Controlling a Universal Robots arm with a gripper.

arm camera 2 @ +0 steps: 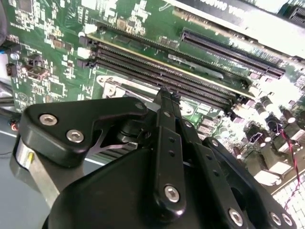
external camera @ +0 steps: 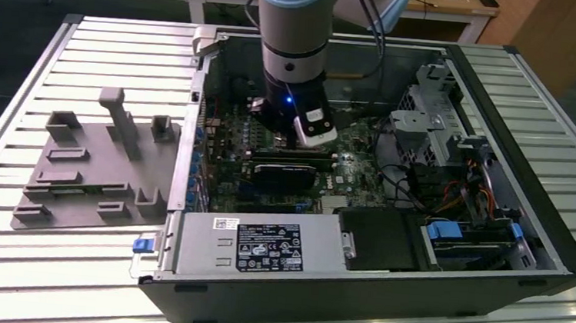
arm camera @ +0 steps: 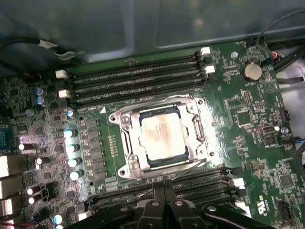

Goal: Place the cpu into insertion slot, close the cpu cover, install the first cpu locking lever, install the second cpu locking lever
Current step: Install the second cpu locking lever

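The cpu (arm camera: pixel 162 136) had a pale, dull metal top; the cpu cover (arm camera: pixel 127 143) was shiny silver metal. The gripper (arm camera 2: pixel 164 95) looked matt black with bright steel screws. The table (external camera: pixel 25 94) was ribbed, satin metal; the jig (external camera: pixel 92 169) looked matt grey plastic.

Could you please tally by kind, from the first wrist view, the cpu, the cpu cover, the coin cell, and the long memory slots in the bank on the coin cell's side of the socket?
cpu: 1
cpu cover: 1
coin cell: 1
memory slots: 4
Total: 7
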